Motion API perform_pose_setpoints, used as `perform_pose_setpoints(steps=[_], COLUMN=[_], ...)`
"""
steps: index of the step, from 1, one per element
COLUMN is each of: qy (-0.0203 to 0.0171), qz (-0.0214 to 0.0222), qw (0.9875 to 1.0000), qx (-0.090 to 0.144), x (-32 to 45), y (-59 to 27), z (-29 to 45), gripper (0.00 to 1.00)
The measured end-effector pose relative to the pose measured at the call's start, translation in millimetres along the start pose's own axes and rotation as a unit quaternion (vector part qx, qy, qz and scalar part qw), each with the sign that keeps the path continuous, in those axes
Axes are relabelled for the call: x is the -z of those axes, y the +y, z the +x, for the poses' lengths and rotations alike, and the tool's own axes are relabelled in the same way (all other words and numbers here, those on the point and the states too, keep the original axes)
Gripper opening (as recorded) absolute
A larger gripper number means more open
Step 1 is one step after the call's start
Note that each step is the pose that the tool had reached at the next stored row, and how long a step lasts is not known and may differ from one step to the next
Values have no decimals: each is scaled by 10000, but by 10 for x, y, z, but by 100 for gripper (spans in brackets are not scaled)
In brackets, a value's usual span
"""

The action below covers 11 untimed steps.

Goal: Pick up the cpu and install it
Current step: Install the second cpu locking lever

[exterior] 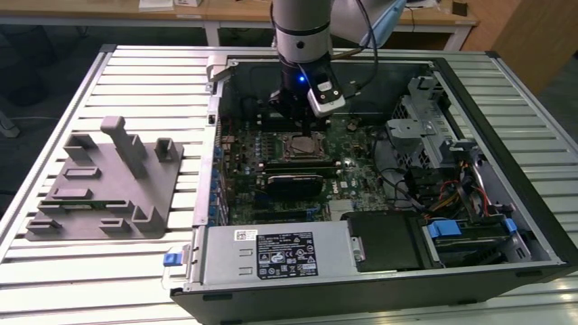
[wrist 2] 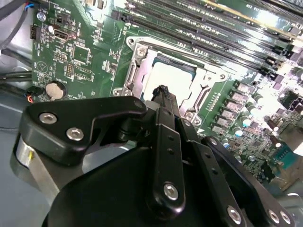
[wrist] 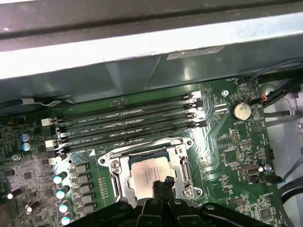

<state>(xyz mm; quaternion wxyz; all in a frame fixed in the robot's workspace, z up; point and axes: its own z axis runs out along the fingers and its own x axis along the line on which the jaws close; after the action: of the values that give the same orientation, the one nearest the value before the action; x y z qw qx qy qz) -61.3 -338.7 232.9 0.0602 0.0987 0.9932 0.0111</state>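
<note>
Resting in the socket (wrist: 147, 176) on the green board (wrist: 227, 142): chip (wrist: 147, 174), silver top up. Gripper (wrist: 162, 185) poised just over it, fingers drawn together, holding nothing. Risk, as judged: if the chip were seated askew, downward pressure could bend socket pins.

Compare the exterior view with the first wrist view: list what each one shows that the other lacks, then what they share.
The exterior view alone takes in the grey plastic tray on the slatted table, the robot arm reaching into the open computer case, the power supply and the drive bays.

The first wrist view alone resolves the empty memory slots and the round coin battery.

Both show the green motherboard and the cpu lying in its metal socket frame, with the gripper just above it.
</note>
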Motion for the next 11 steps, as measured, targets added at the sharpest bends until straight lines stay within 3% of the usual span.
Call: perform_pose_setpoints(steps=[6,11], qy=[1,0], qz=[2,1], qw=[10000,10000], qx=[0,0], x=[2,2], y=[-15,-78], z=[-3,-16], gripper=[11,11])
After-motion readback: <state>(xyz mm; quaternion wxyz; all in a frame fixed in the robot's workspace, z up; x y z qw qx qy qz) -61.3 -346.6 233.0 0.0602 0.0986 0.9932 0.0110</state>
